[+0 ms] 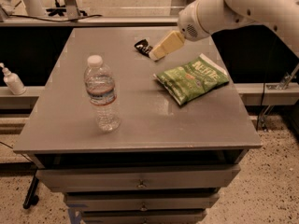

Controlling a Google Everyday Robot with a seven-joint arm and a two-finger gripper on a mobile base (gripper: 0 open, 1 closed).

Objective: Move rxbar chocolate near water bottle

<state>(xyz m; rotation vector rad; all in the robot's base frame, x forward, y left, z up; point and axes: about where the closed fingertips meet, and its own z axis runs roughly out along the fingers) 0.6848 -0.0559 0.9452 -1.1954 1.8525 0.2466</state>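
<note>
The tool (155, 55) hangs high up near the snack bar (141, 45), far back on the tabletop (140, 120). I cannot tell whether it is spread. The water bottle (102, 94) stands well apart.

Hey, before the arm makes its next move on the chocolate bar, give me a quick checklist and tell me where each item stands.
1. The rxbar is in view, lying flat at the far side of the table: ok.
2. The gripper is at the rxbar, its tip over the bar's right end: not yet.
3. The gripper has hold of the rxbar: cannot tell.
4. The bottle stands upright at the front left: ok.
5. Bare table lies between rxbar and bottle: ok.
6. The green bag lies apart from the rxbar, to the right, off that path: ok.
</note>
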